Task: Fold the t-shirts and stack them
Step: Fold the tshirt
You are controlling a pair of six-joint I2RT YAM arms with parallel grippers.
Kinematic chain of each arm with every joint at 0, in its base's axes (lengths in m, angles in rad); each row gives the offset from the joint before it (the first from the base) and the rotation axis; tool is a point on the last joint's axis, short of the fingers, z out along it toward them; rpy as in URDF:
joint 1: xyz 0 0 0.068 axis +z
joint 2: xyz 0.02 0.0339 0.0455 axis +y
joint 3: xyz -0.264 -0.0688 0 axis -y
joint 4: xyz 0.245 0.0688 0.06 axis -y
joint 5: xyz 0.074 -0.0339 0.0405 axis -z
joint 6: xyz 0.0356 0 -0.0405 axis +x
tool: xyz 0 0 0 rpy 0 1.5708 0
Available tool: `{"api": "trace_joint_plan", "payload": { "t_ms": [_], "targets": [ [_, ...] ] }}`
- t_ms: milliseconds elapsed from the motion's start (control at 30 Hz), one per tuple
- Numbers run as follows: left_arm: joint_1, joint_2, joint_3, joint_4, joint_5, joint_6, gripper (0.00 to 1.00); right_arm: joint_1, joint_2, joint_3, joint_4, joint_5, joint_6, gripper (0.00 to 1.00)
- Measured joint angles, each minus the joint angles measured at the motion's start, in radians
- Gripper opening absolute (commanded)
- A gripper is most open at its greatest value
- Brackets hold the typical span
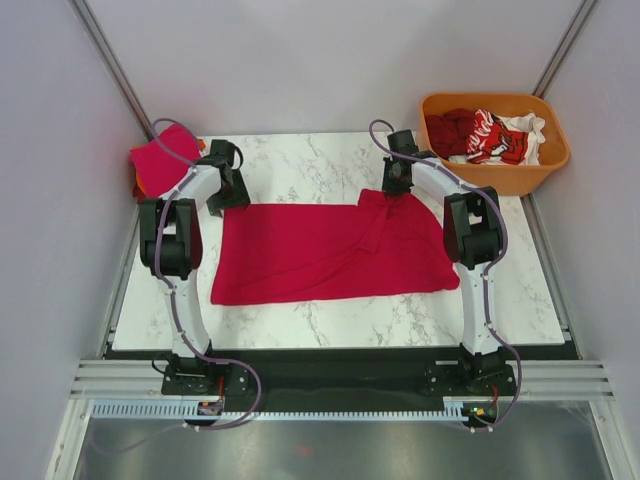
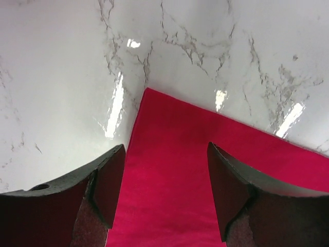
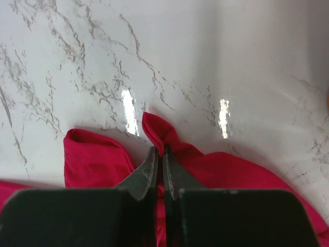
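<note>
Top external: flat crimson t-shirt (image 1: pixel 320 255)

Tabletop (image 2: pixel 61 77) around the left end effector (image 2: pixel 165 188): white marble-look slab, smooth, glossy, glare streaks on it. Crimson t-shirt (image 1: pixel 320 250) between that end effector's fingers (image 2: pixel 105 180) is soft matt cloth, flat there, puckered where the right end effector (image 3: pixel 159 170) pinches it; the fingers themselves look dark, matt, slightly grainy. Orange tub (image 1: pixel 515 180) off to the right end effector's right: smooth rigid plastic, slight sheen.
</note>
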Motion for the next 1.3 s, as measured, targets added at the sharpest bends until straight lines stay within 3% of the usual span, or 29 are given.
{"api": "trace_joint_plan", "payload": {
  "t_ms": [300,533,600,700,733,800,1300],
  "targets": [
    [0.002,0.061,0.116,0.004,-0.024,0.062,0.7,0.0,-0.007,-0.008,-0.008,-0.029,-0.006,0.0],
    [0.003,0.106,0.124,0.012,-0.035,0.071,0.65,0.0,-0.007,-0.01,-0.008,-0.029,-0.01,0.0],
    [0.003,0.108,0.124,0.016,-0.037,0.071,0.56,0.0,-0.007,-0.01,-0.008,-0.029,-0.01,0.0],
    [0.001,0.112,0.124,0.025,-0.037,0.07,0.24,0.0,-0.008,-0.01,-0.008,-0.029,-0.013,0.0],
    [0.0,0.113,0.125,0.027,-0.037,0.069,0.09,0.0,-0.008,-0.01,-0.008,-0.029,-0.014,0.0],
    [-0.001,0.114,0.126,0.028,-0.039,0.073,0.02,0.0,-0.008,-0.01,-0.008,-0.029,-0.014,0.0],
    [-0.001,0.092,0.109,0.005,-0.042,0.079,0.02,-0.03,-0.05,-0.012,-0.018,-0.075,-0.018,0.0]
  ]
}}
